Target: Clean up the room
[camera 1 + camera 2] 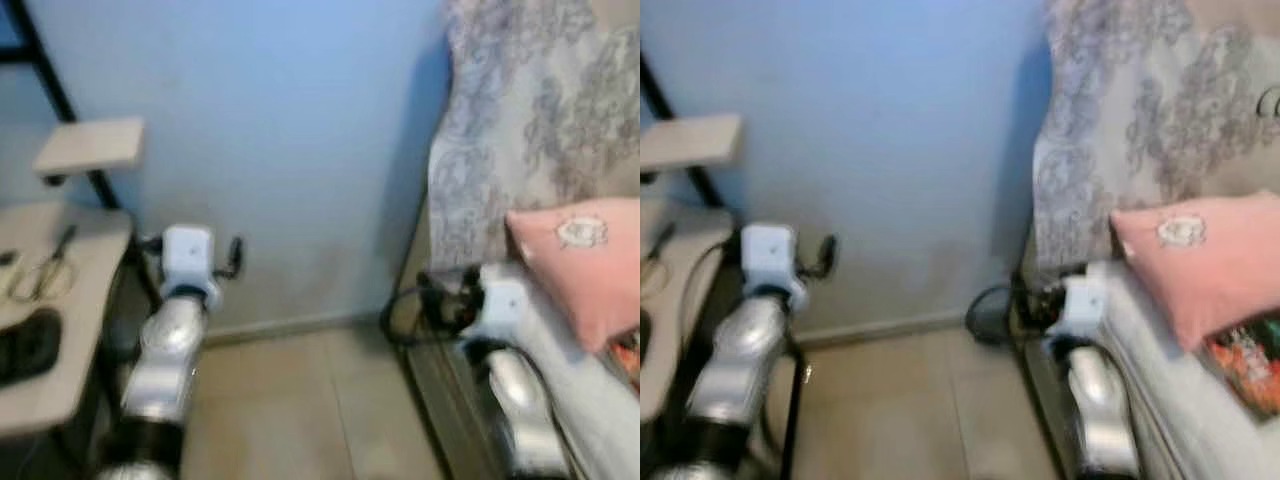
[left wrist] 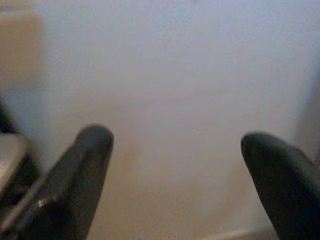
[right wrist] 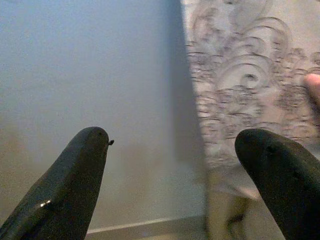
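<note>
Blue wall [image 1: 290,150] ahead, desk [image 1: 50,300] left; pink pillow [image 1: 590,260], patterned curtain [image 1: 540,110] right

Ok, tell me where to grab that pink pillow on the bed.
Take the pink pillow by its near rounded corner, which juts toward the right hand. That hand is open and closest, so come in from the wall side, one finger above and one under the soft edge. This is a judgement; the view is blurred.

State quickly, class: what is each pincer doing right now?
Left pincer: open, holding nothing, facing the wall.
Right pincer: open, holding nothing, facing the wall beside the curtain.
</note>
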Robot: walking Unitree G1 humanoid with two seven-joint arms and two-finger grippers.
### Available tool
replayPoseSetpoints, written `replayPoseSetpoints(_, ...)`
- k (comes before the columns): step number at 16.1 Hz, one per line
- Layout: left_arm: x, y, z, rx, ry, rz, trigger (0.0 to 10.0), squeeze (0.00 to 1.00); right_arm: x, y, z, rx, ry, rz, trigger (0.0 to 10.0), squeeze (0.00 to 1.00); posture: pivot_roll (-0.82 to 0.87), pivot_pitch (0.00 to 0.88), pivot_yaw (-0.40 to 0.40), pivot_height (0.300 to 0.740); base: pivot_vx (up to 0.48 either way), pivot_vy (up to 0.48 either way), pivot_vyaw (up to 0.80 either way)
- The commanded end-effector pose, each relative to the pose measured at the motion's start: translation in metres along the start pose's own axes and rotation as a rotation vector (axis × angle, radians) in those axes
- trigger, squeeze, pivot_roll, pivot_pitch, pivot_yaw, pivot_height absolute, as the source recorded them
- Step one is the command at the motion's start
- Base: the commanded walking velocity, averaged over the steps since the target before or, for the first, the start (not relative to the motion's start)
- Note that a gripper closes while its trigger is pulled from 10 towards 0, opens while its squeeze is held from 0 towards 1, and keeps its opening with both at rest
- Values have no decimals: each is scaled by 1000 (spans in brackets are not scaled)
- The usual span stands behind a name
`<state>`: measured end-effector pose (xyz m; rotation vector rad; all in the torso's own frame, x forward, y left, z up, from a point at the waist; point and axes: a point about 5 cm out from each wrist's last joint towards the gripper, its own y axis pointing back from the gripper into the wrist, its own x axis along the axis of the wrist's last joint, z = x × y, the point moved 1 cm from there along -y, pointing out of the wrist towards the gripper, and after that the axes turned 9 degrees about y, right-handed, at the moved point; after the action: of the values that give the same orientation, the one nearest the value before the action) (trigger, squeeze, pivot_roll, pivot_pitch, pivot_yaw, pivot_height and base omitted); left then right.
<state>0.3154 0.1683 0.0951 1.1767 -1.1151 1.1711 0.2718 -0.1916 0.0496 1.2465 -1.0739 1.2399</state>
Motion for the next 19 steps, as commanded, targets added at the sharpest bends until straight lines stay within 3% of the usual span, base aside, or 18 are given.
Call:
replayPoseSetpoints(1, 6, -1, -11, 19, -22, 13, 10000, 0, 6, -5, -4, 10, -9, 18, 10000, 78, -2, 0, 3, 740, 480, 0, 0)
replayPoseSetpoints(4, -4, 5, -14, -9, -8, -32, 10000, 0, 3, 1, -4, 17, 7, 5, 10000, 75, -4, 0, 1, 740, 160, 0, 0)
replayPoseSetpoints(6, -17, 25, -13, -105, -33, -79, 10000, 0, 0, 15, -3, 37, 35, -9, 10000, 71, -5, 0, -2, 740, 0, 0, 0)
replayPoseSetpoints(7, -36, 42, -8, -206, -46, -159, 10000, 0, -8, 25, -1, 49, 53, -42, 10000, 75, -9, 0, 4, 740, 0, 0, 0)
replayPoseSetpoints(9, -42, 54, -5, -233, 7, -146, 10000, 0, -20, 42, 10, 41, 93, -88, 10000, 67, -15, 0, 6, 740, 0, 0, 0)
replayPoseSetpoints(12, -24, 45, 6, -239, 94, -64, 10000, 0, -24, 50, 12, 17, 54, -109, 10000, 71, -26, 0, 6, 740, 0, 0, 0)
replayPoseSetpoints(14, -21, 42, 18, -273, 172, -98, 10000, 0, -21, 54, 9, 52, 62, -112, 10000, 71, -32, 0, 7, 740, 0, 0, 0)
replayPoseSetpoints(19, -21, 41, 16, -259, 120, -105, 10000, 0, -19, 54, 11, 24, 32, -114, 10000, 59, -47, 0, 13, 740, 0, 0, 0)
